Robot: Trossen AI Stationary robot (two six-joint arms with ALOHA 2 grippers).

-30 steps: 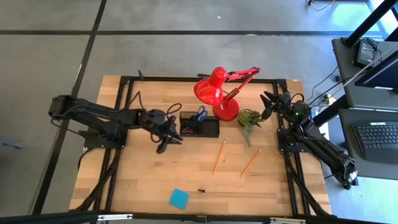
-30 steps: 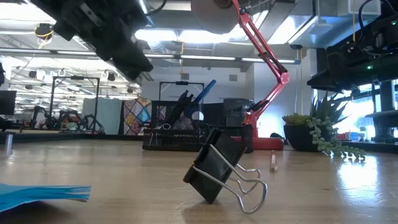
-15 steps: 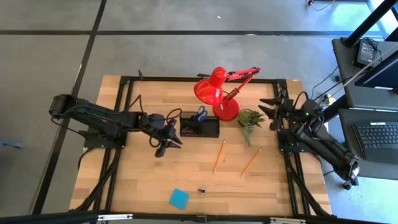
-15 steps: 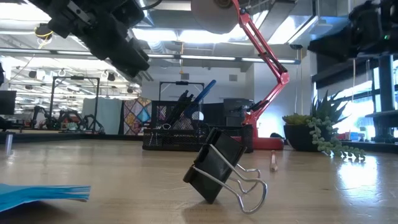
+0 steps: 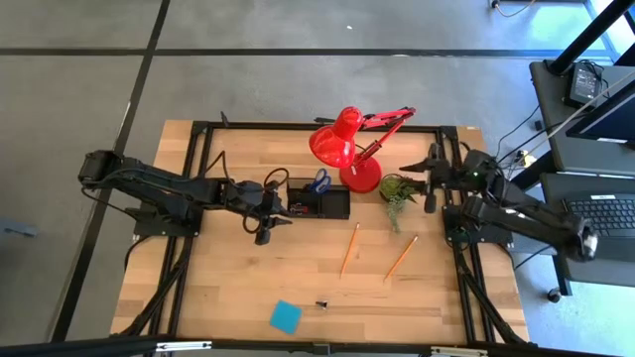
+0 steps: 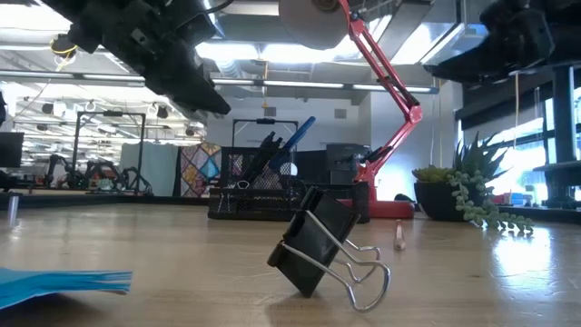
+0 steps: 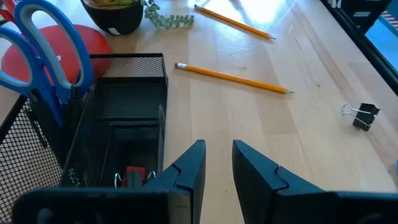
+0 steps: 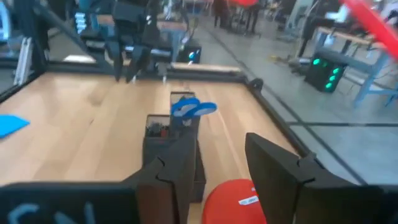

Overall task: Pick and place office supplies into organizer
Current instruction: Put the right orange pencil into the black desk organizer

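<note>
Biggest worry: right gripper point(image 5: 429, 185), jaws apart and empty, right of the organizer point(image 5: 318, 203), could clip the lamp point(image 5: 347, 149). Left gripper point(image 5: 266, 226), empty with a narrow gap, hangs just left. Pencils point(image 5: 349, 249) lie in front.

Bright overhead light, window glare; right wrist view blurred.

A robotics lab on an open industrial floor. The wooden bench point(image 5: 248, 278) sits in a black metal frame on grey concrete marked with dark lines. At three o'clock of it stands a dark workstation with a keyboard point(image 5: 603, 213) and a laptop point(image 5: 585, 81). Level across the bench, the room shows exposed ceiling ducts point(image 6: 272, 68), strip lights, and further robot arms point(image 6: 91, 173) on far tables.
</note>
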